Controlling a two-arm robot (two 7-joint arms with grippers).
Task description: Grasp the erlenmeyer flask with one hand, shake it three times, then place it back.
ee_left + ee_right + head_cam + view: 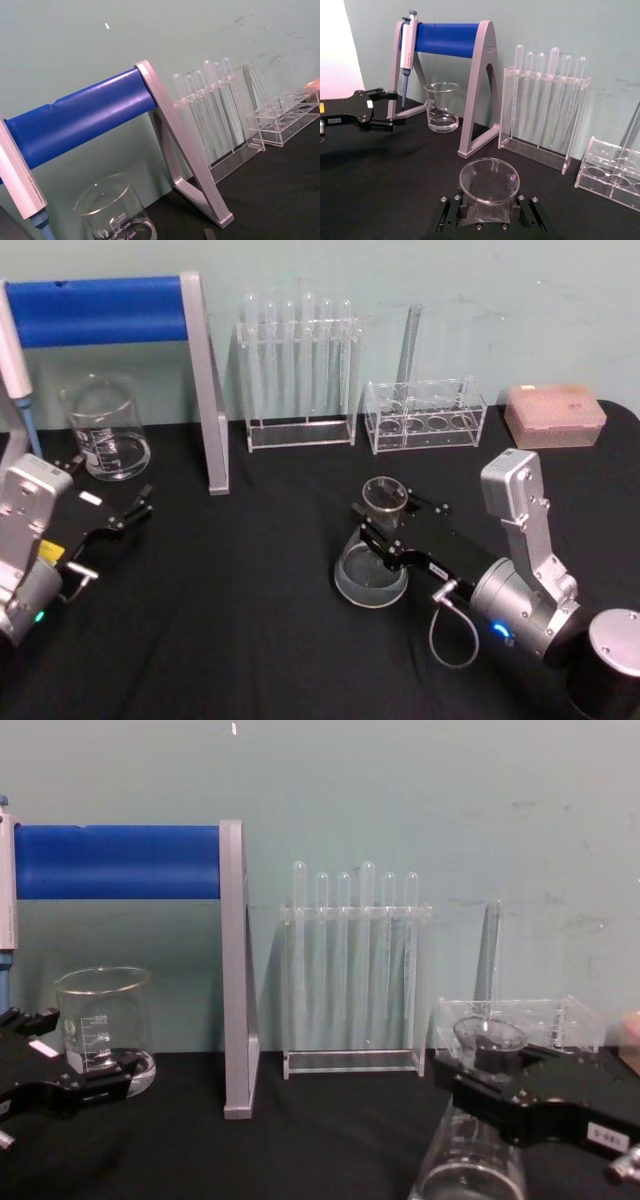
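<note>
The right gripper's (pixel 385 522) two black jaws sit on either side of the flask's (pixel 370 575) narrow neck, just under the flared rim, closed in against the glass. In the right wrist view the round rim (pixel 489 180) shows between the two fingers (pixel 451 212). The flask is held upright over the right-centre of the black table cloth (pixel 250 620), and in the head view its wide base looks to be still a little above the cloth. The right arm reaches in from the lower right.

The nearest thing to the flask is a low clear rack (pixel 425 415) behind it by the wall, apart from it, with one long glass tube (pixel 408 340) standing up in it. To the left of that is a taller clear rack (pixel 298 360) holding a row of test tubes. A pink box (pixel 555 415) sits at the far right by the wall.

Well apart on the left, a grey stand (pixel 205 380) with a blue bar carries a pipette (pixel 15 370) on its left end. A glass beaker (pixel 105 430) stands under the bar. The left gripper (pixel 115 476) hovers just in front of the beaker with its jaws spread wide and nothing between them.
</note>
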